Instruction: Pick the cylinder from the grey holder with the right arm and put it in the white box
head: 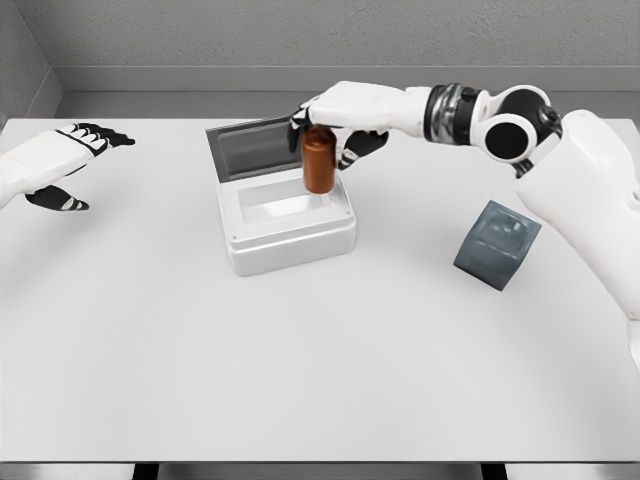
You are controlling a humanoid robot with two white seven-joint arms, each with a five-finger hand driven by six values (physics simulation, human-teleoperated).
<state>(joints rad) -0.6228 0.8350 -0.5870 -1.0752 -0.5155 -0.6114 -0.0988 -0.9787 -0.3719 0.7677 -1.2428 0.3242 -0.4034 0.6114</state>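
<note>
Stretching toward the camera, the white worktop (300,380) is lying bare across its whole near half, leaving wide room between its front edge and the objects. Behind that, the white box (287,222) is sitting near the centre with its lid standing open at the back. Well apart to its right, the grey holder (497,245) is resting tilted on one edge. The right robot hand (335,120) is gripping the brown cylinder (319,162) from above, holding it upright over the box's open cavity. The left robot hand (70,160) is hovering with fingers spread, holding nothing, near the worktop's left edge.
</note>
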